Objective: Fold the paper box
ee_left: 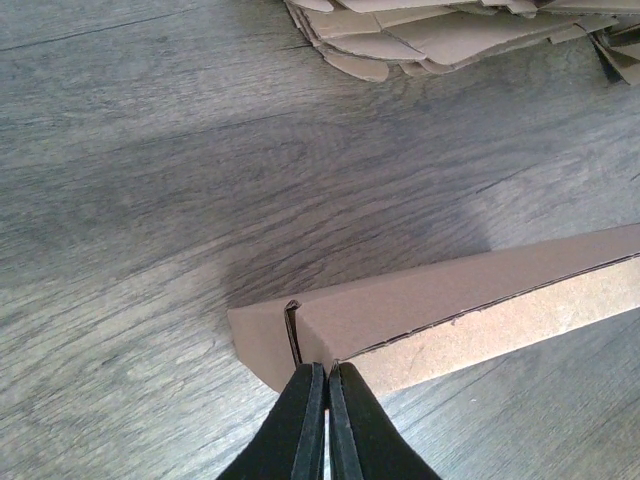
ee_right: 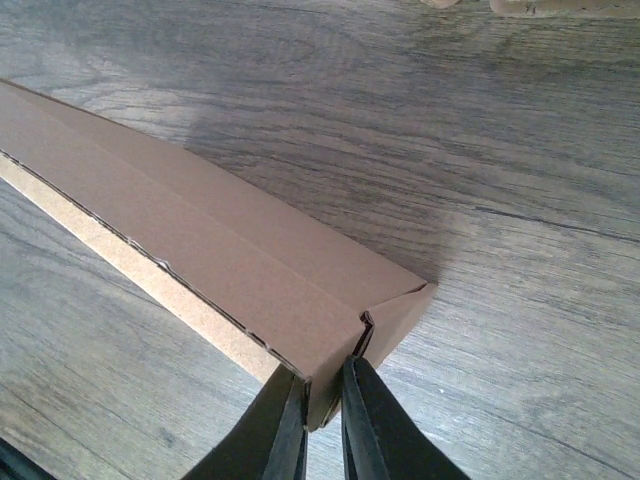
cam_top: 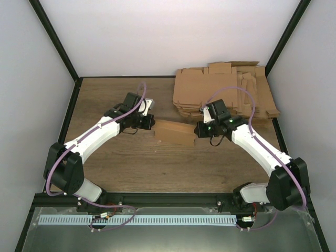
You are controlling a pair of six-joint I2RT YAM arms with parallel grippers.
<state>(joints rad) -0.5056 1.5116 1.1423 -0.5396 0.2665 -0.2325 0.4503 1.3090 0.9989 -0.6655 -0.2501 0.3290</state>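
Observation:
The paper box (cam_top: 175, 133) is a shallow brown mailer with its lid down, held up between my two grippers above the table's middle. My left gripper (cam_top: 152, 123) is at its left end. In the left wrist view the fingers (ee_left: 328, 372) are pressed together at the near left corner of the box (ee_left: 450, 310), seemingly pinching a thin cardboard edge beside a slit. My right gripper (cam_top: 197, 131) is at the right end. In the right wrist view its fingers straddle the corner wall of the box (ee_right: 230, 250).
A pile of flat brown cardboard blanks (cam_top: 226, 92) lies at the back right, just behind the right gripper; it also shows in the left wrist view (ee_left: 430, 35). Black frame posts and white walls enclose the wooden table (cam_top: 115, 163).

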